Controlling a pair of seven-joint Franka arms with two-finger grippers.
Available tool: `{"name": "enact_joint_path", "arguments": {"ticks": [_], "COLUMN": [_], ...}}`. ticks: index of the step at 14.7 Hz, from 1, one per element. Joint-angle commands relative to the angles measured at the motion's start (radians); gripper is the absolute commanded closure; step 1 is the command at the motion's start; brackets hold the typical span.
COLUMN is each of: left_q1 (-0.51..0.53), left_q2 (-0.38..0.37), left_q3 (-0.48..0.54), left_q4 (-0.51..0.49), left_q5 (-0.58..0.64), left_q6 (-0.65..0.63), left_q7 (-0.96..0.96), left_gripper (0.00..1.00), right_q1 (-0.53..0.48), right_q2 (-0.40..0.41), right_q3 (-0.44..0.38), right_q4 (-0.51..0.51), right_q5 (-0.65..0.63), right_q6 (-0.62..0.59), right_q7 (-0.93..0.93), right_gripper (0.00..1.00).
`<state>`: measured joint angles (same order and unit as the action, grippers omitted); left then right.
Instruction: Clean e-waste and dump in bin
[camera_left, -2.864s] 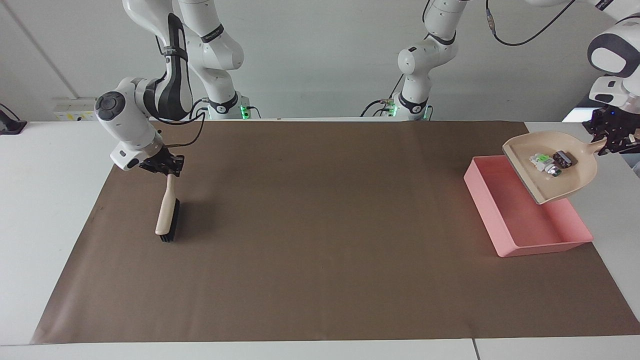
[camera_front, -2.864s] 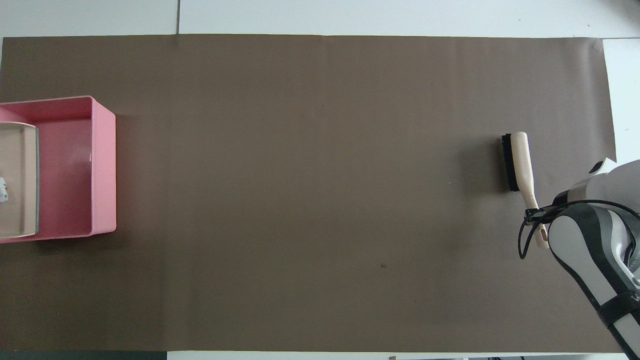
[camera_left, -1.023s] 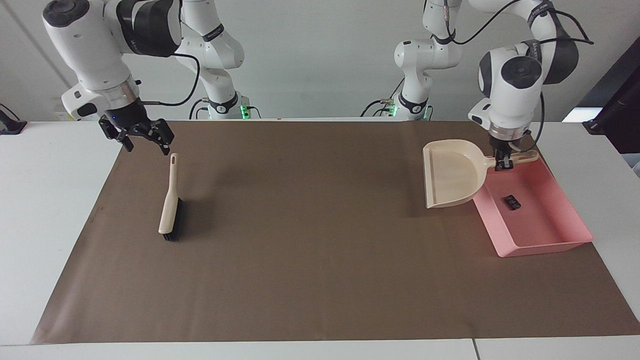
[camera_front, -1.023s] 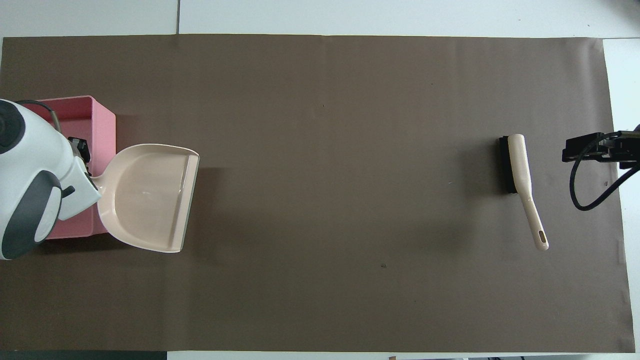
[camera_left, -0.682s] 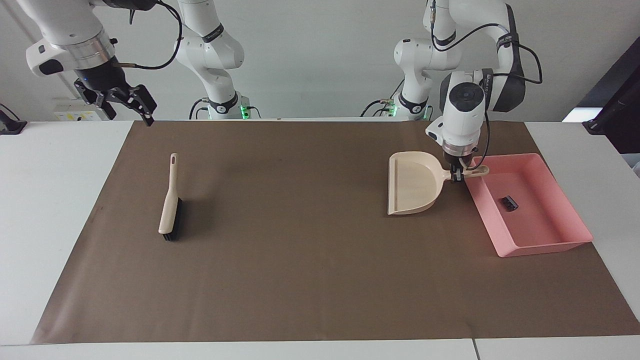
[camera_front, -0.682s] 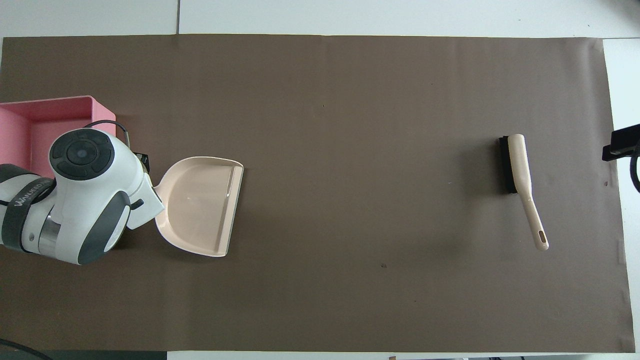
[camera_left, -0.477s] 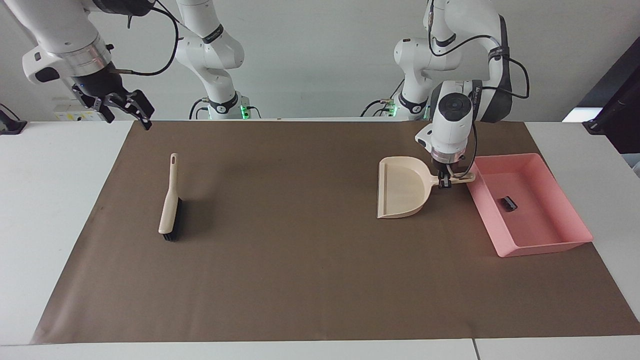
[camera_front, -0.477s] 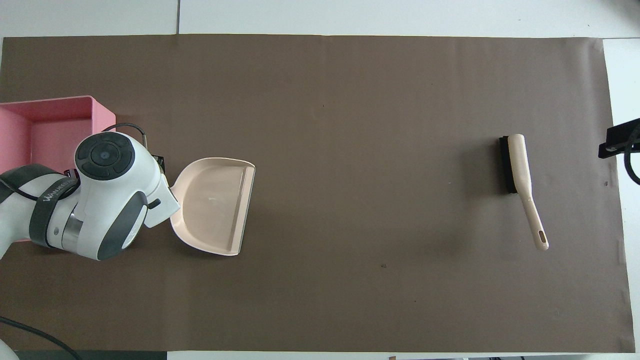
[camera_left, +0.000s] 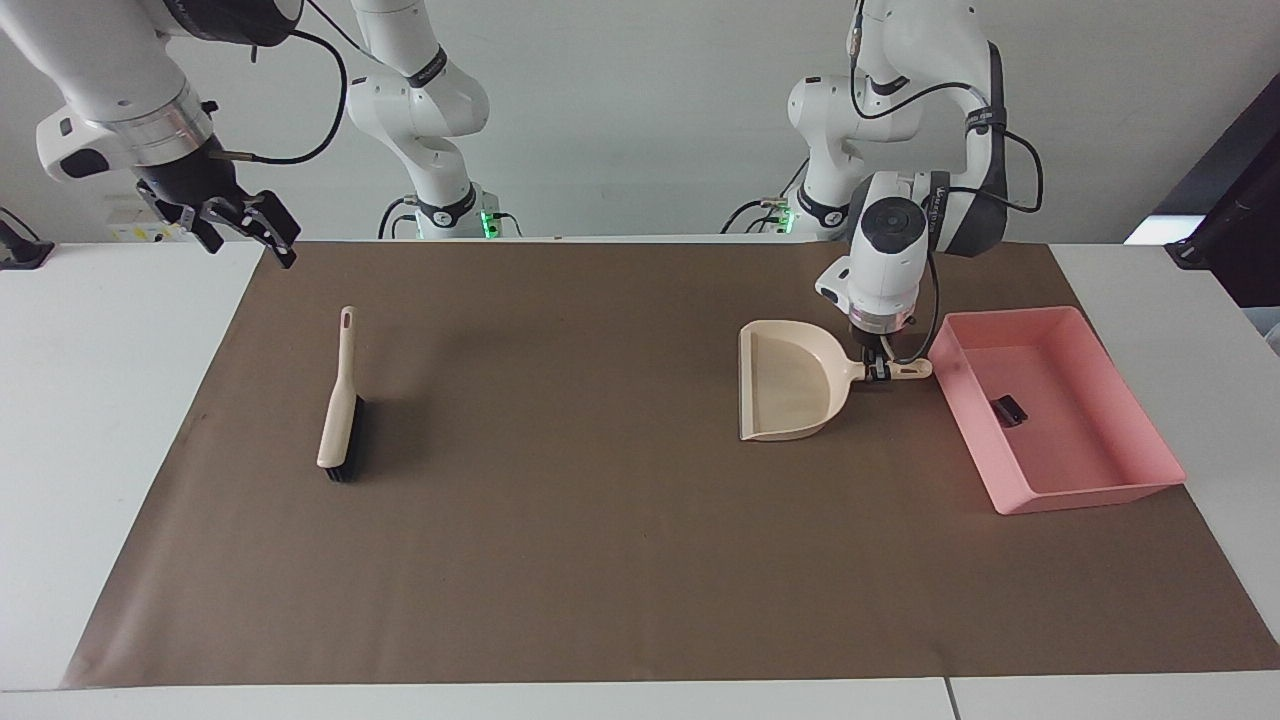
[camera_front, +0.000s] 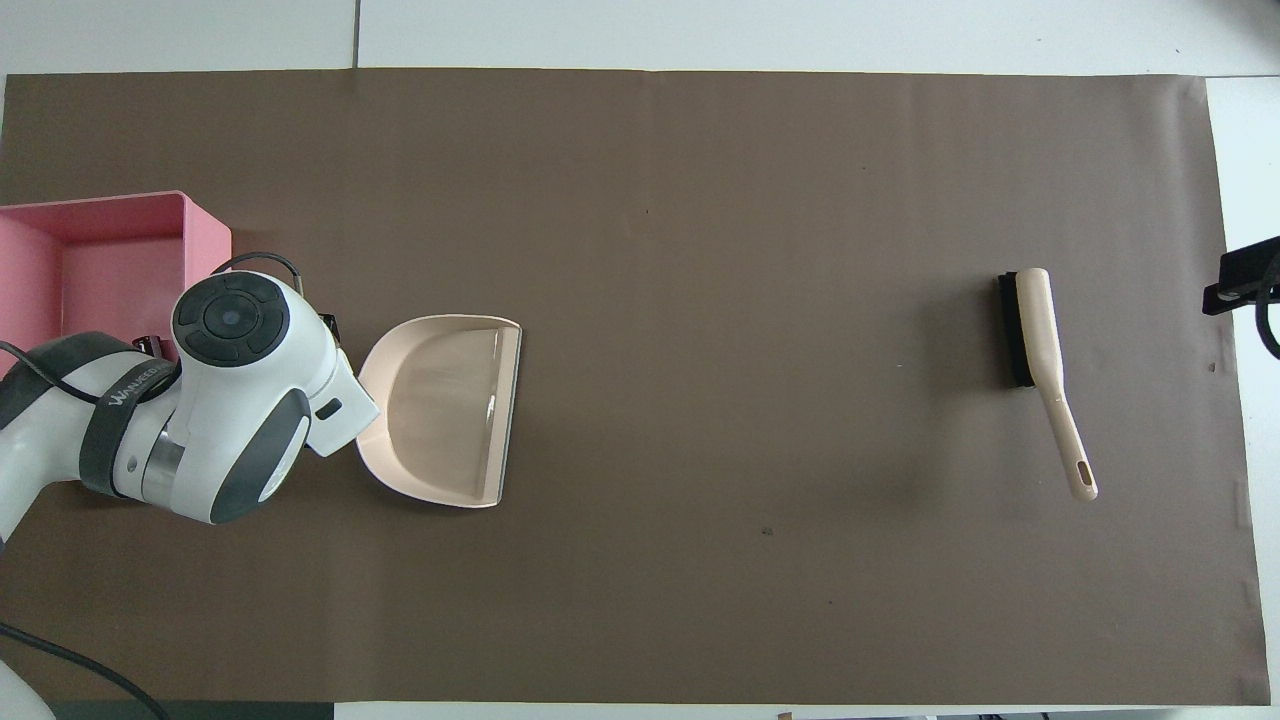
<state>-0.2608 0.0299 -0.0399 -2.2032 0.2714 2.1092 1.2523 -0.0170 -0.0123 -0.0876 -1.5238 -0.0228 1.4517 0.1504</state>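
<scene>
The pink bin (camera_left: 1090, 492) stands at the left arm's end of the mat and also shows in the overhead view (camera_front: 205, 240). One dark e-waste piece (camera_left: 1010, 409) lies in it. The white piece is hidden or out of view. My left gripper (camera_left: 878, 370) is opening at the handle of the beige dustpan (camera_left: 790, 395), which is empty and sits low at the mat beside the bin, toward the table's middle. In the overhead view the dustpan (camera_front: 445, 410) shows and the arm hides the gripper. My right gripper (camera_left: 245, 232) is open and empty, raised over the mat's edge at the right arm's end.
The beige brush (camera_left: 340, 410) lies on the brown mat (camera_left: 600, 550) toward the right arm's end; it also shows in the overhead view (camera_front: 1040, 340). The right gripper's tip (camera_front: 1240, 285) shows at the edge of that view.
The left gripper swung the dustpan off the bin toward the middle and lowered it; the pan is now empty. The right gripper let go of the brush and rose away.
</scene>
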Motion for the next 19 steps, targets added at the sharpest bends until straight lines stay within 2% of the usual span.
{"name": "enact_joint_path", "arguments": {"ticks": [1,2,4,7,10,12,16,19], "left_q1": [-0.017,-0.012,0.003,0.020,0.072,0.083,0.163,0.203], "left_q2": [-0.021,-0.028,-0.076,-0.129,-0.130,-0.119,-0.100,-0.097], "left_q3": [0.015,0.017,0.017,0.020,0.023,0.025,0.028,0.029], "left_q4": [-0.020,-0.020,-0.023,-0.024,-0.015,0.006,0.169,0.319], "left_q5": [-0.017,-0.017,-0.017,-0.018,-0.020,-0.069,-0.239,-0.267], "left_q6": [0.020,0.014,-0.041,-0.155,-0.167,-0.158,-0.175,-0.309], "left_q7": [-0.053,-0.088,-0.187,-0.544,-1.013,-1.196,-1.252,-1.251], "left_gripper": [0.31,0.27,0.04,0.02,0.02,0.02,0.02,0.02], "right_q1": [0.000,-0.004,-0.035,-0.024,-0.009,-0.009,-0.009,-0.015], "right_q2": [-0.014,-0.032,-0.044,-0.046,-0.046,-0.043,-0.040,-0.043], "right_q3": [0.011,0.023,0.064,0.065,0.068,0.072,0.072,0.072], "right_q4": [-0.016,-0.044,-0.064,-0.067,-0.069,-0.062,-0.058,-0.061], "right_q5": [0.000,0.000,0.000,-0.012,-0.043,-0.049,-0.034,-0.010], "right_q6": [-0.010,-0.008,-0.008,-0.005,0.003,0.001,0.003,-0.001], "right_q7": [-0.011,-0.009,-0.008,-0.009,-0.050,-0.074,-0.065,-0.043], "right_gripper": [0.00,0.00,0.00,0.00,0.00,0.00,0.00,0.00]}}
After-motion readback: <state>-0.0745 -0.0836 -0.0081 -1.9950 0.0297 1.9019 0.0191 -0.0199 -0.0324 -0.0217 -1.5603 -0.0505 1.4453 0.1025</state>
